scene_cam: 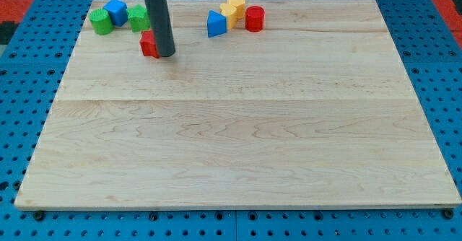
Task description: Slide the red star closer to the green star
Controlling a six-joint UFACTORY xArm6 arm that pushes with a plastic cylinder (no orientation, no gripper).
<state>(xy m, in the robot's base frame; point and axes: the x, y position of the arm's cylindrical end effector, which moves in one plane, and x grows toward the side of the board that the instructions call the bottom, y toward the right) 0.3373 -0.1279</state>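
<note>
Red star (149, 45), touching my tip (166, 55), left side

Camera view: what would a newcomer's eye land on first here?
The dark rod stands at the view's top left, my tip right beside a small red block on its left. Just above sit a green block, a blue block and another green block. Further right cluster a blue triangular block, yellow blocks and a red cylinder.
</note>
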